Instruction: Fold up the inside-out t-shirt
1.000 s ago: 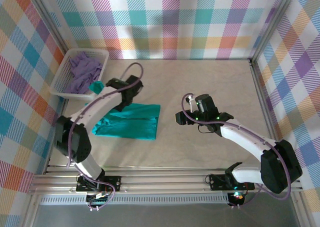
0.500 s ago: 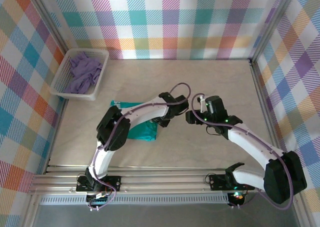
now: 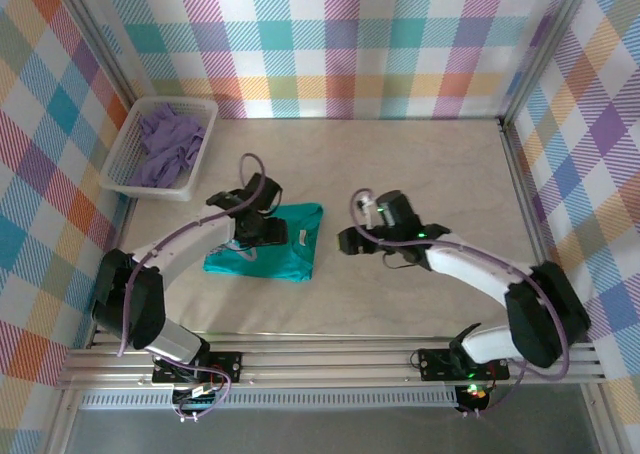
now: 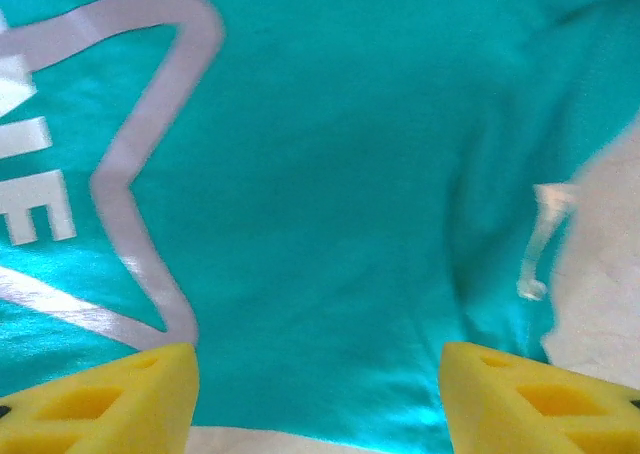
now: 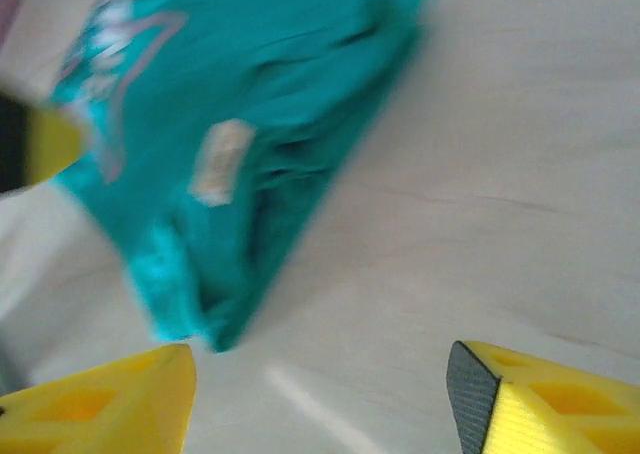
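Left fingers (image 4: pixel 100 404) are spread wide with nothing in them, hovering right over the shirt (image 4: pixel 330 174), I'd guess to pick the next fold. Right fingers (image 5: pixel 540 404) are wide and empty too, over bare surface (image 5: pixel 520 174) just beside the shirt's edge, moving quickly in toward the shirt. The shirt lies partly folded, left of centre. From above the left arm covers part of it, and the right wrist view is blurry, so I can't tell how neat the fold is.

tabletop (image 3: pixel 420 164): pale beige, faintly marbled, it stretched out ahead of my arms.
t-shirt (image 3: pixel 290 259): teal, it lay rumpled and partly folded, left of centre.
basket (image 3: pixel 118 156): white, it stood at the far left corner, apart.
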{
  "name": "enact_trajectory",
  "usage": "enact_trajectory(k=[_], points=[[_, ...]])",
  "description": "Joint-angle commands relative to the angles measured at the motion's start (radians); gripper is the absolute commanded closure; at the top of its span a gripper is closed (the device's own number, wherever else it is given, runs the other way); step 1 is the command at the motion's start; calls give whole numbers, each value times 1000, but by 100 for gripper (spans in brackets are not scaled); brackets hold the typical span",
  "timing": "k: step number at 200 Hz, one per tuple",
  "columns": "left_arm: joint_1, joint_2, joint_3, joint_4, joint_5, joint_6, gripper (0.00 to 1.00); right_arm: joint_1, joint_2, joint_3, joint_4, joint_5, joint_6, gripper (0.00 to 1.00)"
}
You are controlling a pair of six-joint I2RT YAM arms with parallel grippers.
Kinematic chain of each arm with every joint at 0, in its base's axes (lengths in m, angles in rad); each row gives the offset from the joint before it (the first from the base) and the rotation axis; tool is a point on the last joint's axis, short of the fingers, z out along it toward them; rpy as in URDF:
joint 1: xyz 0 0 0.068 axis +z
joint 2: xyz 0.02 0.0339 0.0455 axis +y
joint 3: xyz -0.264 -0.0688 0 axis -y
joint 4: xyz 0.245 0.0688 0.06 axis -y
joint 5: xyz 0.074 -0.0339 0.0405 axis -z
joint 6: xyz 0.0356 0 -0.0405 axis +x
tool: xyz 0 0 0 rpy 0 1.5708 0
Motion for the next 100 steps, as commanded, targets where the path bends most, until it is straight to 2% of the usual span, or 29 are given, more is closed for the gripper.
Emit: enact_trajectory(k=[1, 16, 35, 54, 81, 100], points=[[183, -64, -41, 154, 135, -42, 36, 140, 109, 104, 89, -134, 16, 35], [270, -26, -45, 180, 140, -41, 36, 192, 206, 185, 102, -151, 49, 38], [333, 53, -41, 213, 142, -39, 36, 202, 328, 245, 149, -154, 125, 42], [388, 102, -56, 224, 151, -34, 36, 200, 439, 327, 60, -131, 147, 47], [409, 115, -111, 221, 155, -5, 36, 158, 490, 347, -59, -85, 133, 51], [404, 101, -182, 244, 209, -9, 37, 101, 477, 316, -113, -79, 113, 52]])
